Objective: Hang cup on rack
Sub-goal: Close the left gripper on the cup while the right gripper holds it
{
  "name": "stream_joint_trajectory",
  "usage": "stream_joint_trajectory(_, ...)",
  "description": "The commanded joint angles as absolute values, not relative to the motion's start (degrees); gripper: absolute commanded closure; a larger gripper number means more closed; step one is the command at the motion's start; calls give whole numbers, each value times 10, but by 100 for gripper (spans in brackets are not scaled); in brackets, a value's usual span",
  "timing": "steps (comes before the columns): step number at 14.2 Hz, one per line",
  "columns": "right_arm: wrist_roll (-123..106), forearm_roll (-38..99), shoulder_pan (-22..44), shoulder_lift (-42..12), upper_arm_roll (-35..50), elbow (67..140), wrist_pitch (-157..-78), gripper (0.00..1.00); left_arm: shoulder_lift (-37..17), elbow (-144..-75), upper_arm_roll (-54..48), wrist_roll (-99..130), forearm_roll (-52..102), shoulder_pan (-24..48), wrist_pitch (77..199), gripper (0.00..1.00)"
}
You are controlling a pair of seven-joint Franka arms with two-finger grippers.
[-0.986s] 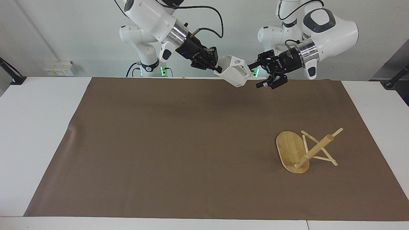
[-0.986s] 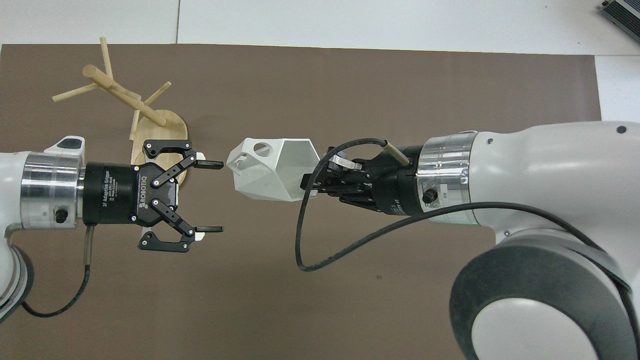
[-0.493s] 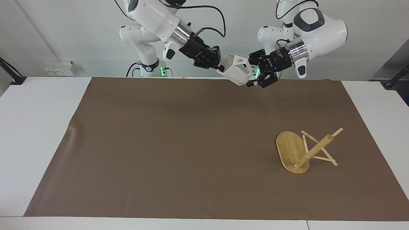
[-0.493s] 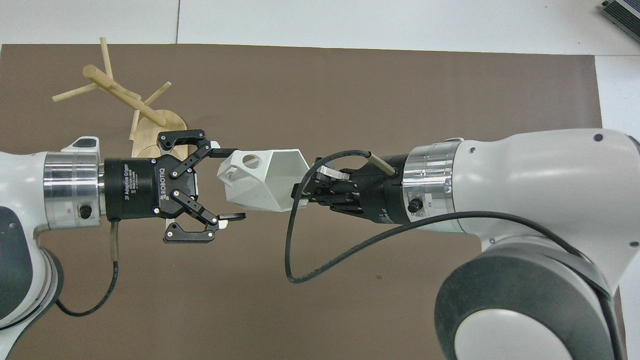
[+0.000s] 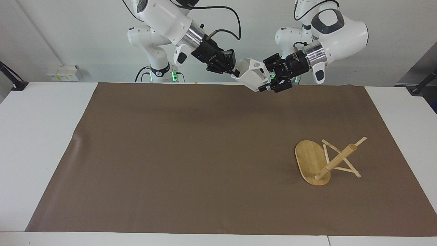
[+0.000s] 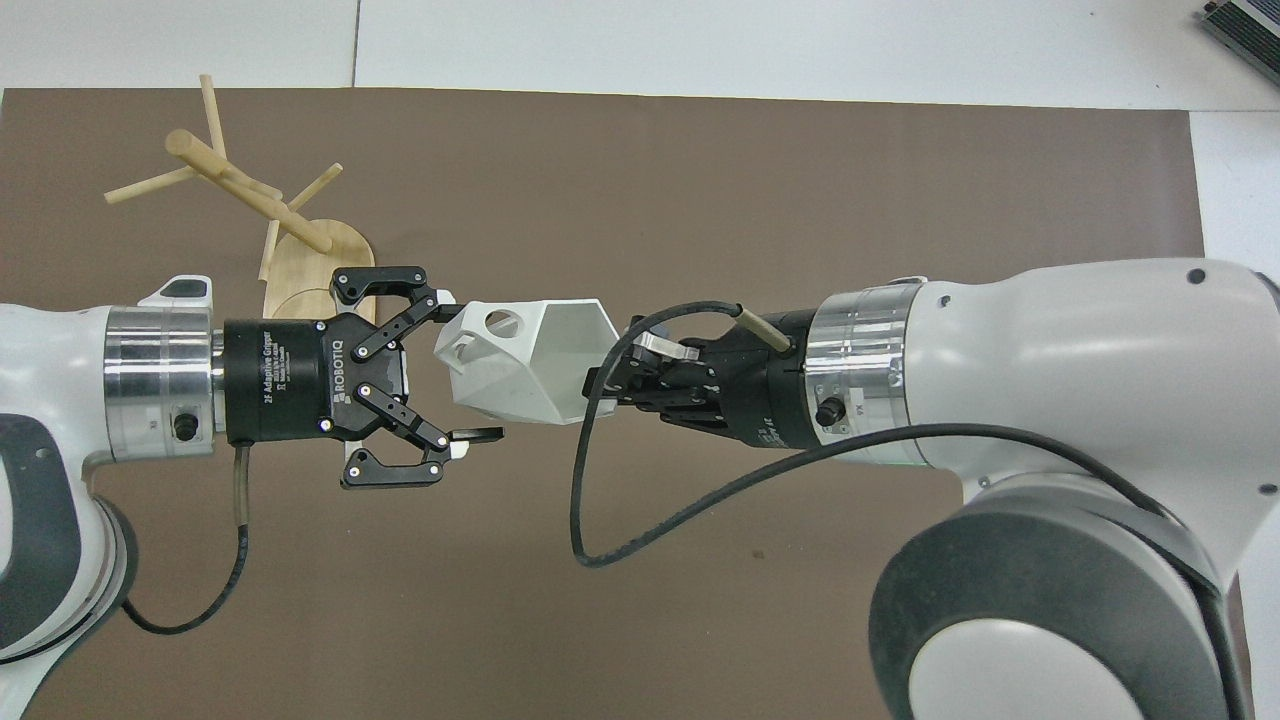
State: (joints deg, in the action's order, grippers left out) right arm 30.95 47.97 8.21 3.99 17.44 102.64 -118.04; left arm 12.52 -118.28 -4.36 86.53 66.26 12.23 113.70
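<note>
**Two grippers meet at one cup**

The left gripper has moved in since a second ago; its open fingers now straddle the white faceted cup's handle end. The right gripper is clamped on the rim, over the brown mat's middle. One bamboo mug rack stands upright toward the left arm's end.

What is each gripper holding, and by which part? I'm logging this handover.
The right gripper holds the cup by its rim. The left gripper straddles the handle end, fingers apart, not yet gripping.
</note>
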Motion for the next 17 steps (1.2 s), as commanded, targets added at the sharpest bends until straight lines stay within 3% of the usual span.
stream_joint_trajectory(1,316,496,83,54,177,1040,-1190,100,130,-1193,-42,857,657,142,1143,100)
stream_joint_trajectory(5,316,495,83,53,177,1038,-1187,100,131,-1193,-41,859,657,136,1133,100)
stream_joint_trajectory(8,309,495,83,53,176,1038,-1190,53,131,-1193,-41,864,658,134,1135,100)
stream_joint_trajectory(10,305,494,83,52,176,1038,-1195,0,130,-1190,-40,867,657,130,1133,100)
stream_joint_trajectory(17,296,489,83,49,176,1035,-1196,0,130,-1194,-39,897,607,110,1129,100)
